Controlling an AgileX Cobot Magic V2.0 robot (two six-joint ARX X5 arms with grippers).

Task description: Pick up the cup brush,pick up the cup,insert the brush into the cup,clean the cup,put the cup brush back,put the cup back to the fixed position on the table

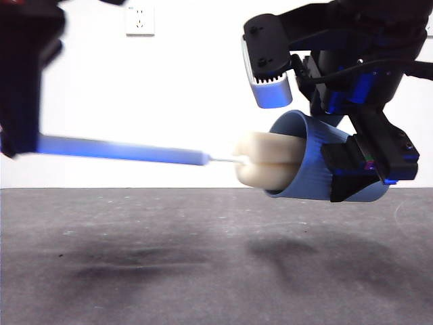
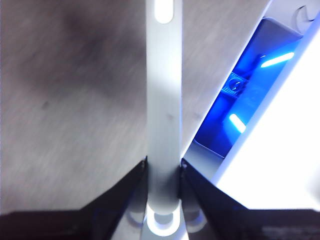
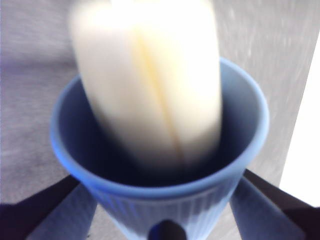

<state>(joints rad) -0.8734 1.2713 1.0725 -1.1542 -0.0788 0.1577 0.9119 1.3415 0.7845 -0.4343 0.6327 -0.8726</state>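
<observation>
We note the right claw (image 1: 358, 172) clamped on the cup (image 1: 308, 162), one jaw on each ribbed side, holding it tipped on its side above the tabletop (image 1: 203, 264), mouth toward the other arm. The left claw (image 2: 163, 167) pinches the grey handle of the cup brush (image 1: 128, 150), held nearly level in the air. We see its cream sponge head (image 3: 150, 85) partly inside the cup's mouth.
</observation>
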